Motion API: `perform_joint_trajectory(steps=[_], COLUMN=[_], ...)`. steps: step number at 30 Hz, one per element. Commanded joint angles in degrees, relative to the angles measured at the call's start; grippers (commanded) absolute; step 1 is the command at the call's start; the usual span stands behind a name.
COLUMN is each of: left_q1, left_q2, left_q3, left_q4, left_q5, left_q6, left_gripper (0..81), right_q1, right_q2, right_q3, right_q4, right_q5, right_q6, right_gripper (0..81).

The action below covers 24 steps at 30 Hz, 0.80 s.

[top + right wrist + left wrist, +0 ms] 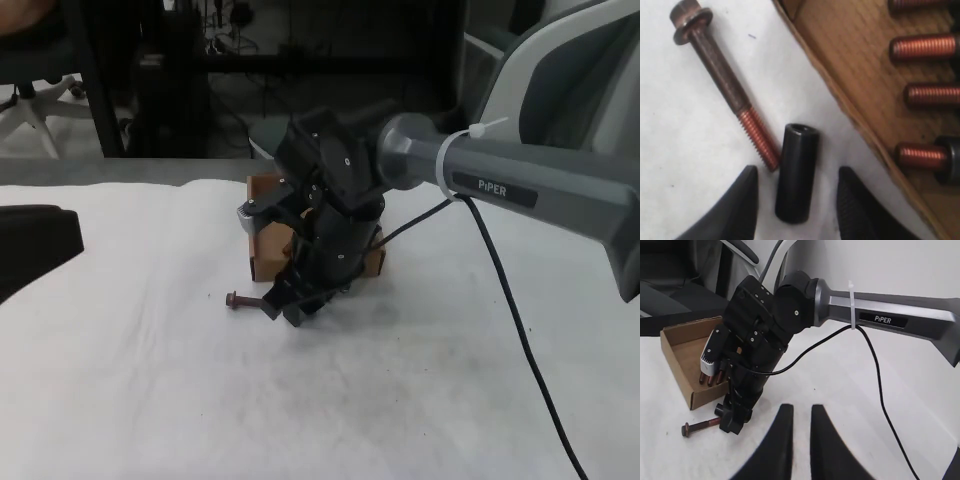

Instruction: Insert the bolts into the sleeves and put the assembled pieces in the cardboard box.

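Singly on the desk (150, 400): one loose sleeve (799, 150), one loose bolt (722, 82), right hand (796, 186) set over the sleeve.

Sleeve lay on its side between the right hand's fingers, which stood well parted, gripping nothing and not seen to touch it. Bolt lay aslant, threaded tip just beside the sleeve's flank; contact uncertain. Cardboard box (840, 45) stood close by, holding several assembled pieces (920, 47). Left hand (800, 410) was back from the work, fingers narrowly parted, empty. Step judged: pick-up of the sleeve before mating. Next move would call for a square close on the sleeve without knocking the bolt tip. Box wall ran near one finger, leaving little margin there; bare desk lay open on the bolt side.
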Motion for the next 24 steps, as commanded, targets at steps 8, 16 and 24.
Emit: perform_joint_trajectory(steps=[8,16,24], left_q1=[0.2,0.2,0.2], left_q2=[-0.3,-0.3,-0.3], left_q3=[0.0,0.0,0.0], left_q4=[-0.9,-0.9,-0.9], left_q5=[-2.0,-2.0,-2.0], left_q6=[-0.1,-0.1,-2.2], left_gripper=[13.7,13.7,13.7], right_q1=[0.8,2.0,4.3], right_q2=[1.7,1.5,-1.6], right_q3=[0.1,0.1,0.1], right_q4=[-0.2,3.7,6.0], right_q5=[-1.0,-2.2,-2.2], right_q6=[-2.6,-2.8,-1.5], right_gripper=[0.4,0.4,0.4])
